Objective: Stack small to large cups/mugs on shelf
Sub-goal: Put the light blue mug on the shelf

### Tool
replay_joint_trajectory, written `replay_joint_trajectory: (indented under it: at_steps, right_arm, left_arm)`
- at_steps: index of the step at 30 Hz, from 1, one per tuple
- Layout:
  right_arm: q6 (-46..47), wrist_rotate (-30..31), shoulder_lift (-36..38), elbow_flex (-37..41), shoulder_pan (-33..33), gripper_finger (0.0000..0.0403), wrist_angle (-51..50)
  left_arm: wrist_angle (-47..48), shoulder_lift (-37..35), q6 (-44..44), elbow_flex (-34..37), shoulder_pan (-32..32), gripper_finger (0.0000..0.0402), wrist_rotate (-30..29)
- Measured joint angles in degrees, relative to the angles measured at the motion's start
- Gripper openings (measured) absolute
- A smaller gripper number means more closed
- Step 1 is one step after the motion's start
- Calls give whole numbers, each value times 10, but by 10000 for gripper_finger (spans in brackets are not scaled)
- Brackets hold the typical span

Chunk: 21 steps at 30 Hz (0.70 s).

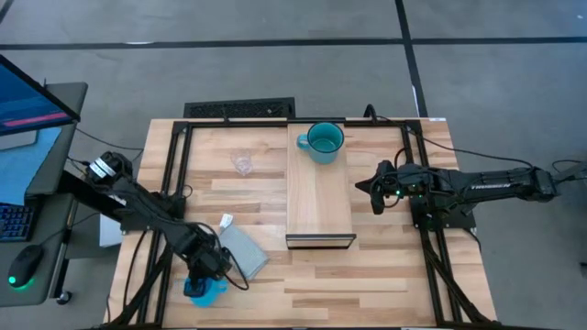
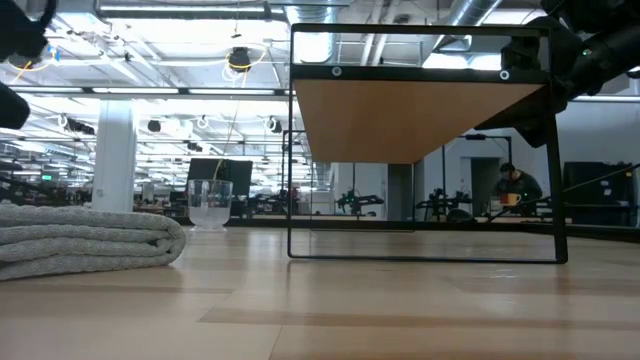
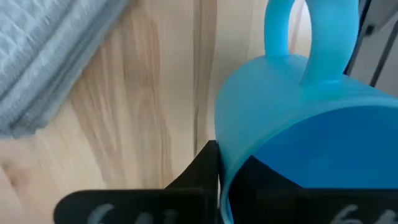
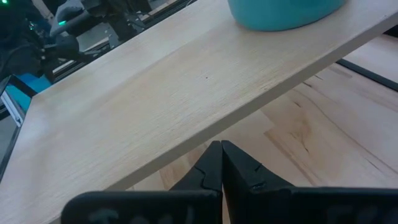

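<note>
Blue mug (image 3: 298, 149) pinched at rim by left gripper (image 1: 207, 271), one finger (image 3: 199, 171) outside wall, other apparently inside, near tabletop's front-left corner. Rim grip likely chosen so mug can be lowered upright. Grey cloth (image 1: 240, 250) lies just beside. Teal mug (image 1: 322, 141) already stands at shelf's (image 1: 319, 211) far end, handle toward left: largest goes first as base. Glass cup (image 1: 243, 164) waits on tabletop left of shelf, well apart. Right gripper (image 1: 376, 192), fingers (image 4: 214, 165) pressed together and empty, waits beside shelf's right edge.
</note>
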<state>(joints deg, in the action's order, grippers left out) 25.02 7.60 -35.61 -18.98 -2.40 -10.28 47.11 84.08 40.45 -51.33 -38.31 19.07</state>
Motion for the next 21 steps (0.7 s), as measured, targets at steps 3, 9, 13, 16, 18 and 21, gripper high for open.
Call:
replay_joint_trajectory:
  at_steps: [3,9,13,16,18,21]
  right_arm:
    - [0,0,0,0,0,24,0]
    - [0,0,0,0,0,24,0]
    - [0,0,0,0,0,24,0]
    - [0,0,0,0,0,24,0]
    - [0,0,0,0,0,24,0]
    - [0,0,0,0,0,24,0]
  left_arm:
    - [-9,-14,9,0,15,1,-10]
    - [-12,-94,79,0,44,1,-59]
    - [-49,-169,141,-6,68,0,-146]
    - [-82,-213,188,-21,97,0,-208]
    - [-82,-228,224,-31,123,0,-235]
    - [-84,-230,225,-55,159,0,-266]
